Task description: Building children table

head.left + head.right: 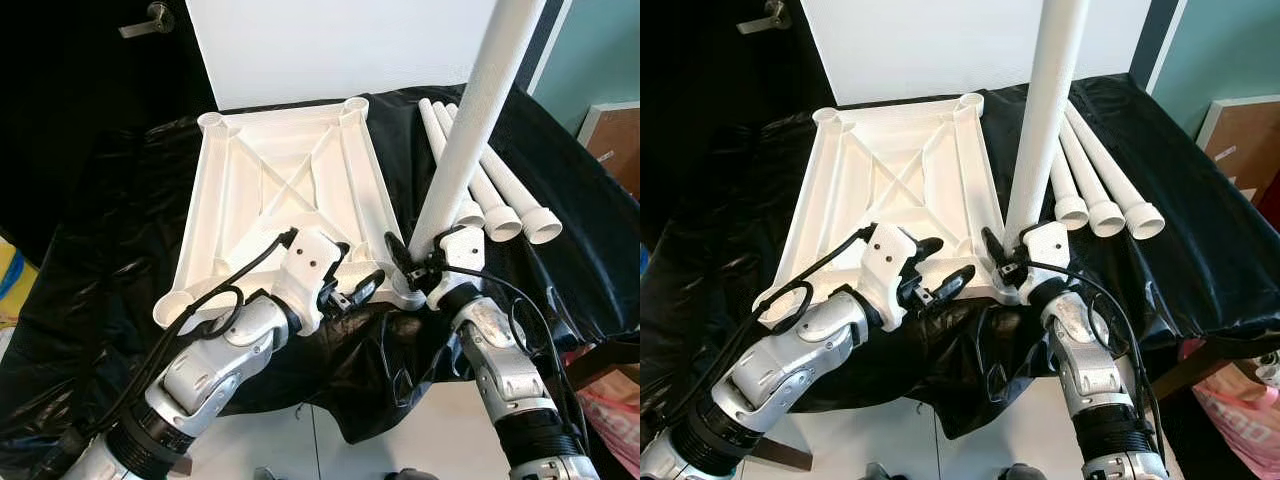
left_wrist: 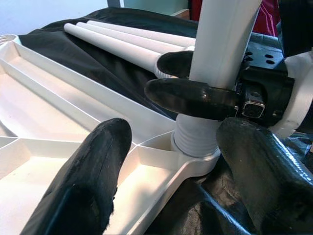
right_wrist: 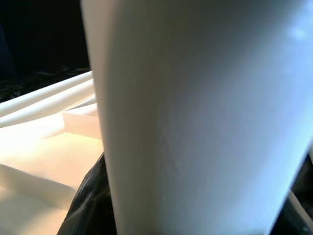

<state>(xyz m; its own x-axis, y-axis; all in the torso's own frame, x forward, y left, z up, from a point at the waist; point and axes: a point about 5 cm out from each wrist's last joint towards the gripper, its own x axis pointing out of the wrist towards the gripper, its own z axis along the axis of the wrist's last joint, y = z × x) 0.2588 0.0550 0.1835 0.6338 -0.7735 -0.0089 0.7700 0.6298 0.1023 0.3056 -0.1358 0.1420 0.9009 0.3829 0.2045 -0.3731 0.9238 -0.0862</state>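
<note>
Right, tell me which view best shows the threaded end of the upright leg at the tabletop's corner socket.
The left wrist view: the upright leg's ribbed threaded end sits in the tabletop's corner socket, just below the right claw. The eye views show the joint small and partly hidden behind that claw. The right wrist view shows a blurred close-up of the leg's shaft.

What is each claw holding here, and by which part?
The right claw grips the upright table leg low down, just above its threaded end, which sits in the corner socket of the upturned tabletop. The left claw is open and holds nothing.
</note>
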